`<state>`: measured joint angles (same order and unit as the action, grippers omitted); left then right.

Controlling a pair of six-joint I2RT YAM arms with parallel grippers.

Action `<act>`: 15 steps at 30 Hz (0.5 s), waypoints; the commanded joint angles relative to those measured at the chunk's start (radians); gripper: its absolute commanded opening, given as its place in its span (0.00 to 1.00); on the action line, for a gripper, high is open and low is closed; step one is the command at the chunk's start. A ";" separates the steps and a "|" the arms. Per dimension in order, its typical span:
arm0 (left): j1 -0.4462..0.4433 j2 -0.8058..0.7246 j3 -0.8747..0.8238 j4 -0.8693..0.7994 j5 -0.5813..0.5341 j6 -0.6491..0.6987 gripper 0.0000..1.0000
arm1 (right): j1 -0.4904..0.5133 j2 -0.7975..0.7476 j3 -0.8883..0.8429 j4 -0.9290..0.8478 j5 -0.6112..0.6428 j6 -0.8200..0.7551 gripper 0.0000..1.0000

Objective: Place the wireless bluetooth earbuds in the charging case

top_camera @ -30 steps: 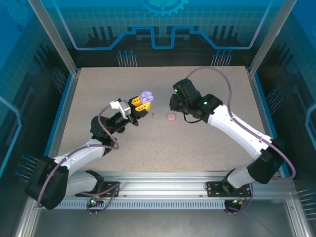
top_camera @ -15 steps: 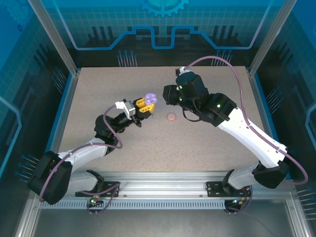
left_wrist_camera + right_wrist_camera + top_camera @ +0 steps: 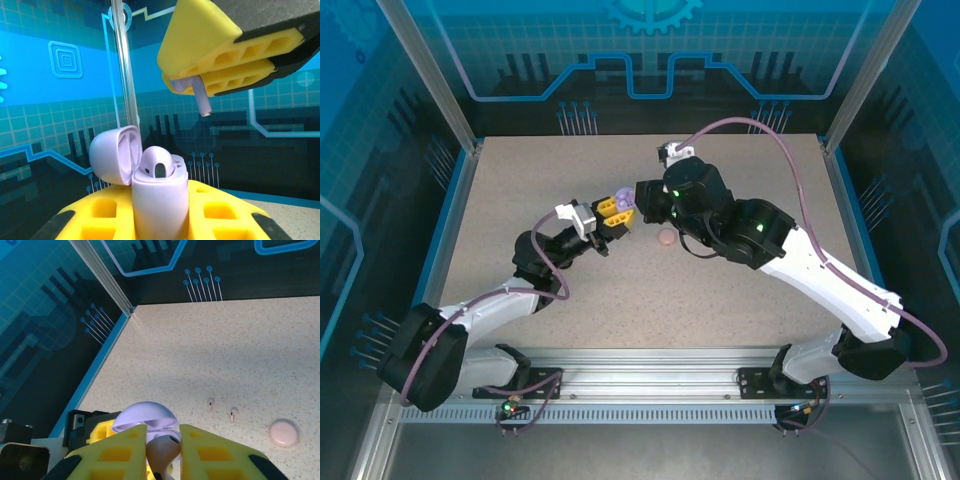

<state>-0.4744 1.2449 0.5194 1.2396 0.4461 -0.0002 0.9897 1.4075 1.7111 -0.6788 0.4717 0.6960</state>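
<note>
Left wrist view shows the left claw (image 3: 160, 212) closed around the open purple case (image 3: 159, 197), the right claw (image 3: 195, 82) just above pinching a purple earbud (image 3: 202, 102) stem-down, so the stem should be squared over the case's open top before a slow, straight descent.

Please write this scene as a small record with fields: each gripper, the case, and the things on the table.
left gripper: shut on purple case, upright
case lid: open
right gripper: shut on purple earbud, stem pointing down, above the case, not inserted
table: closed pink case; two small earbuds beside it, apart from it
</note>
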 commanded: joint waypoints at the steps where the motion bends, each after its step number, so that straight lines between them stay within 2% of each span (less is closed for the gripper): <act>1: -0.007 0.006 0.028 0.041 0.008 0.013 0.00 | 0.022 0.011 -0.005 0.065 0.030 -0.024 0.20; 15: -0.009 -0.002 0.030 0.035 0.010 0.021 0.00 | 0.040 0.053 -0.008 0.083 0.023 -0.016 0.20</act>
<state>-0.4744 1.2449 0.5198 1.2392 0.4461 0.0025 1.0153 1.4612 1.7092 -0.6201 0.4755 0.6865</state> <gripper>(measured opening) 0.226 0.201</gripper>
